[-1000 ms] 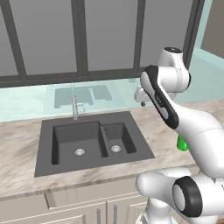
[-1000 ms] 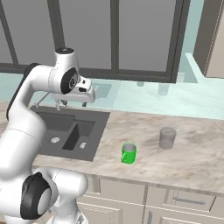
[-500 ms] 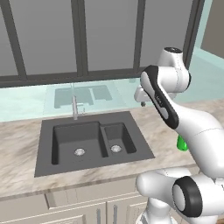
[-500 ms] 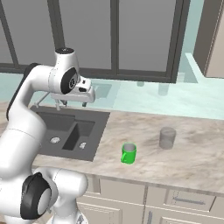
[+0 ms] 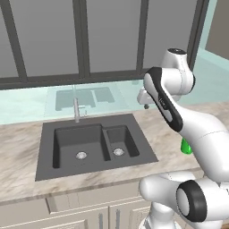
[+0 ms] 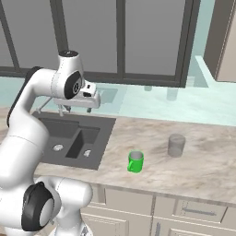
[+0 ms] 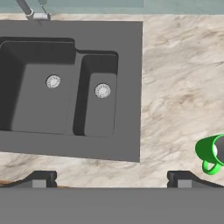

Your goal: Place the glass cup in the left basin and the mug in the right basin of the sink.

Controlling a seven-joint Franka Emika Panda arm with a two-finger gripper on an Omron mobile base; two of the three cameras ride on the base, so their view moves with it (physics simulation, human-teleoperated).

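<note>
The dark sink (image 5: 142,144) is set in the marble counter, with the wide left basin (image 5: 74,142) and the narrow right basin (image 5: 120,137) side by side. From above, the hand view looks into the left basin (image 7: 35,105) and the right basin (image 7: 98,114). The green mug (image 6: 135,162) stands on the counter right of the sink (image 6: 102,146). Further right is the glass cup (image 6: 176,145). My gripper (image 6: 77,108) hangs open and empty high above the sink's right side. Its fingertips (image 7: 42,178) stand far apart, with the mug (image 7: 208,151) at the right edge.
A slim silver faucet (image 5: 77,110) rises behind the left basin. Dark-framed windows run along the back wall. An upper cabinet (image 6: 227,41) hangs at the far right. The marble counter (image 6: 207,173) stretches right of the cup, and drawers sit below its front edge.
</note>
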